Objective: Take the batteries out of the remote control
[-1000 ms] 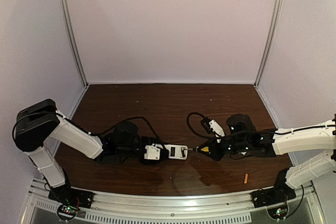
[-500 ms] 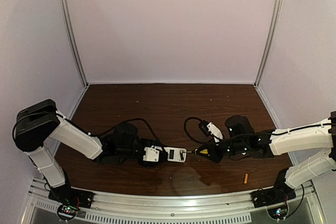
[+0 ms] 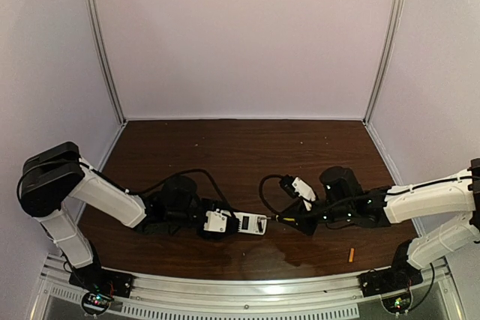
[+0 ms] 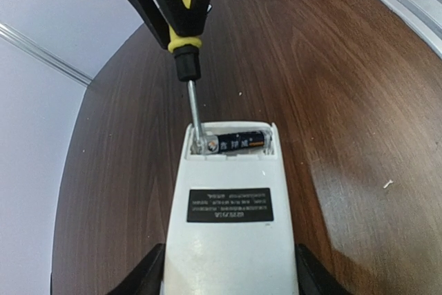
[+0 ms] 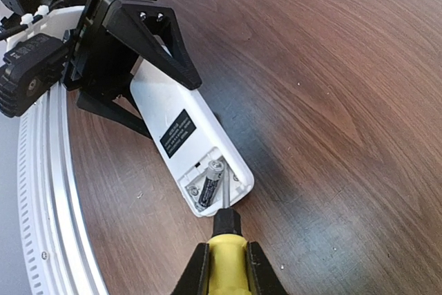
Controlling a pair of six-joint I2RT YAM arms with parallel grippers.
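- left fingers [image 4: 148,278]: partly spread, clamped on both long sides of the remote control [image 4: 231,240], holding its near end
- right fingers [image 5: 195,271]: closed tight on the yellow handle of a screwdriver [image 4: 185,36]
- screwdriver: yellow handle, black collar, thin metal shaft; the tip sits inside the remote's open recess, touching the left end of the dark battery [image 4: 238,142]
- writing: black rectangular sticker [image 4: 231,205] on the remote's back with small white print, too small to read
- writing: light print along the dark battery, cannot read it either
- remote control: white flat bar, back side up, plain white apart from the sticker; cover off, recess open at the end away from the left fingers
- remote lies low over the counter [image 3: 225,148], between the two arms near the middle; cannot tell if it touches the wood
- dark battery: lies crosswise in the recess, metal cap glinting at the screwdriver end, the one battery seen in the recess
- orange battery [image 3: 350,255]: out of the remote, lying loose on the counter near the right arm's base, well apart from the remote
- counter: dark brown wood grain, a few pale specks
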